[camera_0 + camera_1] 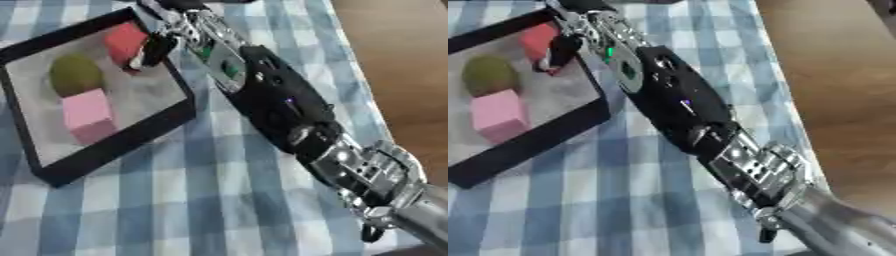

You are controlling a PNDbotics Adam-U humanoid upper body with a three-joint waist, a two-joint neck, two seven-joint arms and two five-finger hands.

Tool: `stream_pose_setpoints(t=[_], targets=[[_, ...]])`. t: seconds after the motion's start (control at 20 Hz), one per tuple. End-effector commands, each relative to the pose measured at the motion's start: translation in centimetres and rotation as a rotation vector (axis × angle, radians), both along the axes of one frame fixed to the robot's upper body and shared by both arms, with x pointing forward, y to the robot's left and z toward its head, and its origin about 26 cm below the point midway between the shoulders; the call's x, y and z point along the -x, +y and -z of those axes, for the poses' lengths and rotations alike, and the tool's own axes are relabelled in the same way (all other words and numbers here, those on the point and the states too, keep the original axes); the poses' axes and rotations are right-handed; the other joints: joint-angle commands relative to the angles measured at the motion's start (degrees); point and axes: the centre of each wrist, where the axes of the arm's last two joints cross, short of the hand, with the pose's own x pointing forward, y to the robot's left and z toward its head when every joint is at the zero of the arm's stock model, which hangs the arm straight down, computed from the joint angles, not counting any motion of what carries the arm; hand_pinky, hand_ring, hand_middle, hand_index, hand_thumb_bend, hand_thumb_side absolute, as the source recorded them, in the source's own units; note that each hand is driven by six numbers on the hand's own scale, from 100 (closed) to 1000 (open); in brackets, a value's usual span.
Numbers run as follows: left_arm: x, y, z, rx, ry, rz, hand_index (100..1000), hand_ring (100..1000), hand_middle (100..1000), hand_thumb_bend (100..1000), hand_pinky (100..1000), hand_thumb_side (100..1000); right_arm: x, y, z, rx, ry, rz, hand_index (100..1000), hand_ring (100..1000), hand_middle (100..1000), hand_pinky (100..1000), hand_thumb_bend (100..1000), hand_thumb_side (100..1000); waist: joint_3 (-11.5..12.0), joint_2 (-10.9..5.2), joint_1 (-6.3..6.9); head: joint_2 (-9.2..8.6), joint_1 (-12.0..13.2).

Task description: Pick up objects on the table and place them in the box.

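Your right robot hand [166, 37] reaches from the lower right up to the upper left of the frame, over the black-rimmed box [114, 145] on the checked tabletop [201, 200]. Its fingers curl beside the red block [125, 41]; whether they hold anything you cannot tell. A green object [74, 74] and a pink block [87, 112] lie inside the box

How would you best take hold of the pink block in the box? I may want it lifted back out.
Pinch the pink block across its two upright side faces, coming straight down from above. It looks boxy with flat sides, and the box wall rings it, blocking a sideways approach. The green round thing sits close behind, so take the other two faces.
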Motion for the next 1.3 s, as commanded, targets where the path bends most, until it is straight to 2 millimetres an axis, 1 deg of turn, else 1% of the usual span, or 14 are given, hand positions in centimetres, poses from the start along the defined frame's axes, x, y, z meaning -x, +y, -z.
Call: stream_pose_setpoints(t=[0.05, 0.15, 0.3, 0.4, 0.5, 0.65, 0.85, 1.1, 1.3], targets=[[0.7, 1.4, -1.9, -0.043, -0.036, -0.030, 908, 803, 740, 308, 803, 899, 1.4, -1.3, -4.1, -0.051, -0.097, -0.019, 881, 787, 795, 867, 650, 210, -0.40, -2.39, 0.32, 0.68, 0.69], [0.9, 1.8, -1.8, -0.054, -0.028, -0.042, 908, 803, 740, 307, 803, 899, 2.2, -2.3, -5.6, -0.051, -0.120, -0.032, 874, 774, 783, 860, 638, 231, -1.06, -2.81, 0.17, 0.87, 1.43], [1.2, 2.4, -1.6, -0.065, -0.019, -0.059, 908, 803, 740, 307, 803, 898, 3.4, -4.0, -7.4, -0.033, -0.133, -0.040, 871, 767, 775, 855, 637, 237, -1.92, -3.34, 0.04, 0.92, 2.42], [1.4, 2.8, -1.5, -0.071, -0.012, -0.072, 908, 803, 740, 307, 803, 898, 4.2, -5.2, -8.0, -0.012, -0.136, -0.048, 868, 762, 769, 853, 640, 240, -2.75, -3.76, -0.02, 0.92, 3.30], [1.6, 3.2, -1.3, -0.077, -0.004, -0.082, 908, 803, 740, 306, 803, 898, 5.0, -6.5, -8.2, 0.013, -0.133, -0.057, 867, 760, 765, 852, 639, 240, -3.52, -4.14, -0.05, 0.92, 4.17], [1.8, 3.7, -1.0, -0.086, 0.008, -0.095, 908, 803, 740, 306, 804, 899, 6.1, -8.4, -7.7, 0.053, -0.114, -0.066, 865, 758, 760, 852, 640, 244, -4.70, -4.57, -0.15, 0.92, 5.45], [2.0, 4.0, -0.9, -0.095, 0.016, -0.104, 908, 804, 740, 306, 804, 899, 7.6, -10.9, -6.3, 0.105, -0.060, -0.068, 865, 759, 758, 852, 643, 248, -6.02, -4.85, -0.16, 0.92, 6.84], [2.2, 4.4, -0.9, -0.102, 0.021, -0.114, 908, 804, 740, 305, 805, 900, 9.8, -13.9, -4.4, 0.154, -0.002, -0.079, 871, 770, 768, 855, 649, 244, -7.17, -4.74, -0.01, 0.92, 7.90], [2.2, 4.4, -1.0, -0.105, 0.023, -0.115, 908, 804, 740, 304, 805, 900, 12.0, -16.2, -3.4, 0.172, 0.023, -0.087, 875, 774, 771, 856, 651, 242, -7.71, -4.57, 0.34, 0.92, 8.31]])
